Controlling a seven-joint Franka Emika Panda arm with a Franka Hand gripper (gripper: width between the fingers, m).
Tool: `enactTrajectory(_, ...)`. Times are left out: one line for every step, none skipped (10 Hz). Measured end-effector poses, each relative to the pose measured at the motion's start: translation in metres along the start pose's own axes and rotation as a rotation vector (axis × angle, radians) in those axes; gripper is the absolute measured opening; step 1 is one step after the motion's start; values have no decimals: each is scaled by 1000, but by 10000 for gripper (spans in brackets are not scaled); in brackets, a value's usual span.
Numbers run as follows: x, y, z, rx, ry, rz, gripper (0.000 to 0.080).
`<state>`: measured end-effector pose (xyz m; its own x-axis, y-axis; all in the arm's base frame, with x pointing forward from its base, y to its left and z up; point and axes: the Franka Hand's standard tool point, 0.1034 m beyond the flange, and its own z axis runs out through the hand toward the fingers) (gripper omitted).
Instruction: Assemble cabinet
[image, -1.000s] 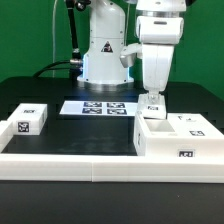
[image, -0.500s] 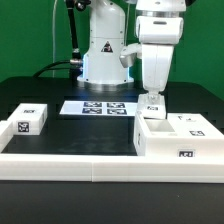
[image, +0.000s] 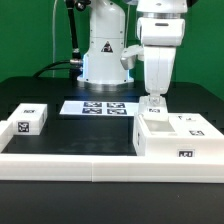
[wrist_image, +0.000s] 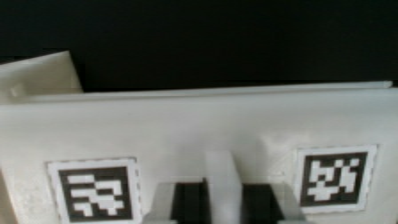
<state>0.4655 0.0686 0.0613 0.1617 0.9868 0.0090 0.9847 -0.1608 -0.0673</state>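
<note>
The cabinet (image: 178, 140) is the big white tagged box at the exterior view's right, just behind the front rail. My gripper (image: 153, 101) comes straight down onto a separate white tagged panel at its far left end. In the wrist view the panel (wrist_image: 196, 120) fills the lower part of the frame as a white face with two square tags. My gripper (wrist_image: 222, 202) shows two dark fingers (wrist_image: 183, 203) set close together with a narrow white rib of the panel between them. The jaws look closed on that rib.
A small white tagged block (image: 30, 120) lies at the exterior view's left. The marker board (image: 100, 107) lies flat in front of the robot base. A long low white rail (image: 90, 165) runs along the front of the black table.
My gripper has hardly moved in the exterior view, still on the panel at the cabinet's far left end. The small block and the rail have not moved.
</note>
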Motion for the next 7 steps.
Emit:
enactTrajectory(1, 3, 0, -2, 2, -17, 70)
enactTrajectory(0, 5, 0, -3, 3, -41, 70)
enactTrajectory(1, 8, 0, -5, 2, -57, 70)
enactTrajectory(1, 8, 0, -6, -3, -68, 70)
enactTrajectory(1, 8, 1, -19, -1, -75, 70)
enactTrajectory(1, 8, 1, -21, 0, -73, 70)
enactTrajectory(1, 8, 1, -21, 0, -73, 70)
